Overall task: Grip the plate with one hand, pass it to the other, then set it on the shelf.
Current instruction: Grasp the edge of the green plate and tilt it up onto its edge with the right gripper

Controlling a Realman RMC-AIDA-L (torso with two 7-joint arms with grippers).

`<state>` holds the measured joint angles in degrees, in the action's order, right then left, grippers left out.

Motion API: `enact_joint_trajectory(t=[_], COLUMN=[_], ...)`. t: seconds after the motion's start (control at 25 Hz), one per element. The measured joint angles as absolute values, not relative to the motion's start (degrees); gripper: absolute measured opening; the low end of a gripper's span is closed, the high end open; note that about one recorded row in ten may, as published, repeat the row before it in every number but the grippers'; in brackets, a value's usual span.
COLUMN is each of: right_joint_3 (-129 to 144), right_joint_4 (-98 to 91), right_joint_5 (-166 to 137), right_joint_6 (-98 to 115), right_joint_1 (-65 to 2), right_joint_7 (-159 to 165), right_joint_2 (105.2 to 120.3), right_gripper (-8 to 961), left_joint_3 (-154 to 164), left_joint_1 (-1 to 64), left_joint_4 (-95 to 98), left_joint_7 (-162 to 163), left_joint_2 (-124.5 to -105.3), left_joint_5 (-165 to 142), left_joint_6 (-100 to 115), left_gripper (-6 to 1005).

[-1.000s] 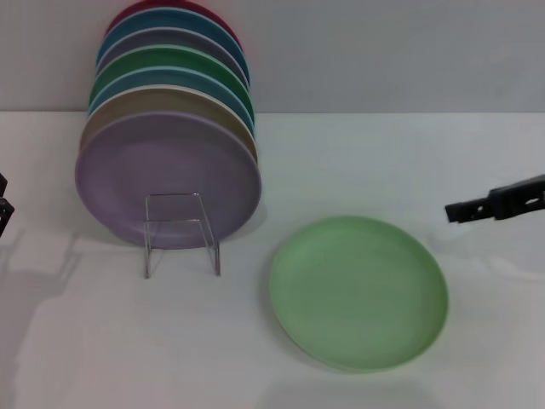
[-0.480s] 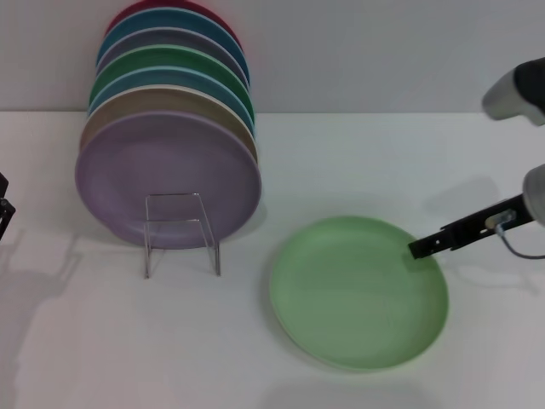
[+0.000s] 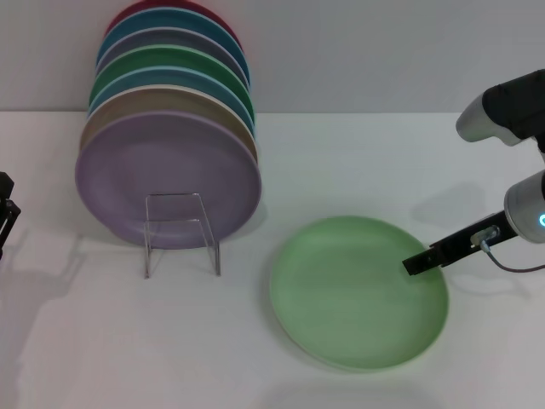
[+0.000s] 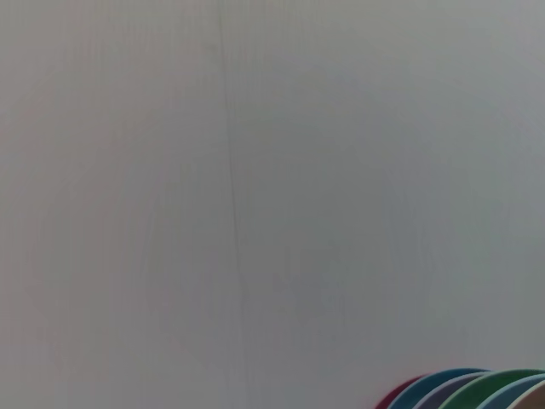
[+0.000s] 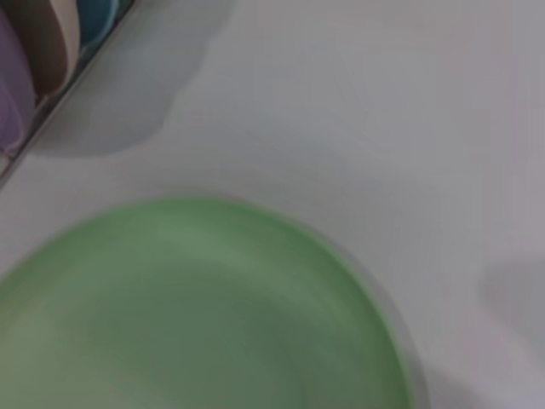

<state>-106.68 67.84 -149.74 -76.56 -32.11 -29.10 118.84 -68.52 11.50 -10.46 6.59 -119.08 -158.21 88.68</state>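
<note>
the right gripper has come in further from the right side than a moment ago; its black tip now sits over the right rim of the light green plate, where before it was only just reaching that edge, and a second ago it hung well off to the right, clear of the plate. more of the white and silver right arm shows now at the upper right, with a small blue light on its lower joint. how far apart its fingers stand cannot be told from here, nor whether they touch the plate. the plate itself has not moved: it lies flat on the white counter, to the right of the rack and well apart from it.

the metal wire rack stands on the counter at the left and holds a row of plates on edge, leaning back toward the wall: a lilac plate in front, then a tan one, a blue one, a darker green plate, more blue and a red one at the back.

the left gripper stays at the left edge of the head view, barely visible; its fingers cannot be made out. its wrist camera looks at the blank wall, with the tops of the racked plates in one corner.
</note>
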Motion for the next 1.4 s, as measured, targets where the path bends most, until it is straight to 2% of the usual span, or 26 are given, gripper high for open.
enact_joint_trajectory(t=[0.08,0.48,0.68,0.84,1.4], right_joint_3=[-106.3,-100.8,-100.3,-100.3,-101.8], right_joint_4=[67.3,65.9,66.1,66.5,68.1], right_joint_5=[-150.2,-151.9,-151.9,-151.6,-149.0], right_joint_6=[-76.3,-73.3,-72.8,-72.7,-72.2], right_joint_1=[-32.1,-32.2,-32.1,-31.8,-30.7], right_joint_7=[-29.0,-28.5,-28.6,-28.6,-29.0], right_joint_2=[118.83,118.88,118.94,119.01,119.0], right_gripper=[824,615,401,192,73], left_joint_3=[-68.5,-68.5,-68.4,-67.8,-67.8], left_joint_1=[11.5,11.7,11.7,12.0,12.1], left_joint_4=[-10.5,-10.5,-10.5,-10.5,-10.5], left_joint_7=[6.6,6.6,6.6,6.6,6.6], left_joint_2=[-119.08,-119.09,-119.09,-119.08,-119.09], left_joint_5=[-158.2,-158.2,-158.2,-158.2,-158.2], left_joint_6=[88.6,88.4,88.4,88.5,88.5], left_gripper=[813,813,813,813,812])
